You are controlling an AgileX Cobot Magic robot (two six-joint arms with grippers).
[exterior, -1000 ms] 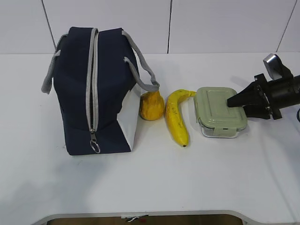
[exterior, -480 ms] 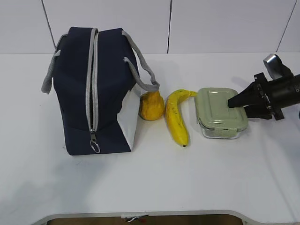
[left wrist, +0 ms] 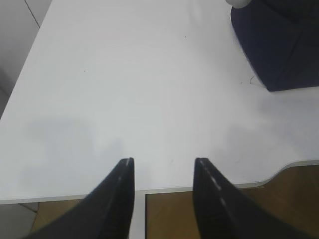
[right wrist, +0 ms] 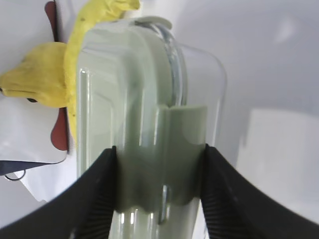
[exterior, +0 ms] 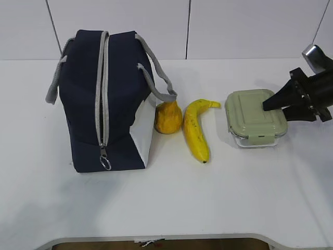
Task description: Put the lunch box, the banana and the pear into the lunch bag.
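The navy lunch bag point(exterior: 104, 104) stands at the left with its grey zipper closed and the ring pull point(exterior: 105, 164) at the front end. The pear point(exterior: 168, 118) lies against the bag's white side. The banana point(exterior: 196, 130) lies just right of the pear. My right gripper point(exterior: 269, 103) is shut on the right end of the lunch box point(exterior: 256, 117), its fingers either side of the sage-green lid point(right wrist: 149, 99). The right wrist view also shows my right gripper point(right wrist: 158, 148), the banana point(right wrist: 75, 59) and the pear point(right wrist: 32, 82). My left gripper point(left wrist: 163, 162) is open and empty over the table's front edge.
The white table point(exterior: 208, 198) spreads around the things, with its front edge point(exterior: 156, 238) near the camera. A corner of the bag point(left wrist: 284, 45) shows at the top right of the left wrist view. A white panelled wall point(exterior: 234, 26) stands behind.
My right gripper has pulled back to the right with the lunch box, which now sits farther from the banana and looks slightly raised. The bag, pear and banana have not moved.
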